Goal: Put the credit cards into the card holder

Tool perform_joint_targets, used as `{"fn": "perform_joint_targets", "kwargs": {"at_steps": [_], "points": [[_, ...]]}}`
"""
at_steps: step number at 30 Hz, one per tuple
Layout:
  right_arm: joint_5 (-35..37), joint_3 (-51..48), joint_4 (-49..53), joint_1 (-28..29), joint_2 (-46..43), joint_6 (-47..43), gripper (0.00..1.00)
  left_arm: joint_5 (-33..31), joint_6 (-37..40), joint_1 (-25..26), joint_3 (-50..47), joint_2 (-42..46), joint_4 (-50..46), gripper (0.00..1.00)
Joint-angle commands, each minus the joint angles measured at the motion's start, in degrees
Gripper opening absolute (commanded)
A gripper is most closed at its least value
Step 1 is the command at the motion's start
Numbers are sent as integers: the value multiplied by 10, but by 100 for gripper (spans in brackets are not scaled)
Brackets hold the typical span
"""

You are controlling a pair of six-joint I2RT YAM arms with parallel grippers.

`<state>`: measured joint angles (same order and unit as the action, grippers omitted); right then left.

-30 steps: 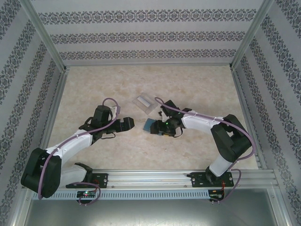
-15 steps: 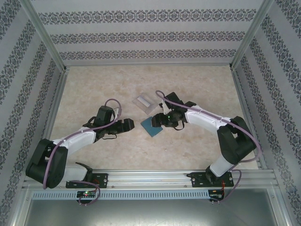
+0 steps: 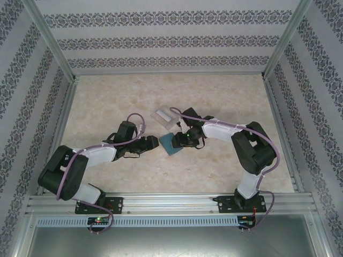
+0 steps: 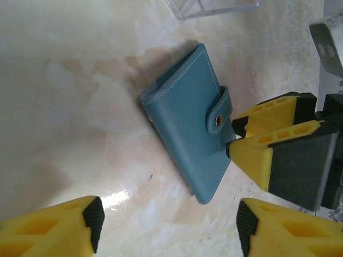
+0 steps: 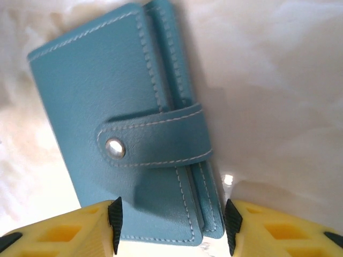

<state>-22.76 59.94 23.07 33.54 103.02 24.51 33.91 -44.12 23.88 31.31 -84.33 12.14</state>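
The card holder (image 3: 171, 145) is a teal wallet lying flat on the table, snapped closed by its strap (image 5: 155, 139). My right gripper (image 5: 171, 227) is open and straddles the wallet's end on the strap side. Its left pad sits over the wallet face and its right pad stands just off the edge. My left gripper (image 4: 169, 230) is open, and the card holder's (image 4: 185, 123) near corner lies just ahead of its fingertips. The right gripper's yellow fingers (image 4: 278, 150) meet the wallet from the other side. The credit cards are out of view.
A clear plastic stand (image 3: 165, 118) sits just behind the wallet, and its corner (image 4: 214, 6) shows in the left wrist view. Patterned walls and metal posts enclose the marbled table (image 3: 107, 101). A rail (image 3: 171, 203) runs along the near edge.
My left gripper has slid right toward the wallet with its jaws narrowing. The right gripper has shifted slightly but is still over the wallet's face, its jaws narrower too, and the arm has folded inward.
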Motion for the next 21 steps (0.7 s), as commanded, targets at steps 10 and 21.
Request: {"fn": "perform_joint_targets", "kwargs": {"at_steps": [10, 21], "points": [[-93, -48, -101, 33, -3, 86, 45, 6, -19, 15, 32, -62, 52, 55], [-53, -80, -112, 18, -54, 106, 45, -38, 33, 15, 75, -90, -33, 48]]}}
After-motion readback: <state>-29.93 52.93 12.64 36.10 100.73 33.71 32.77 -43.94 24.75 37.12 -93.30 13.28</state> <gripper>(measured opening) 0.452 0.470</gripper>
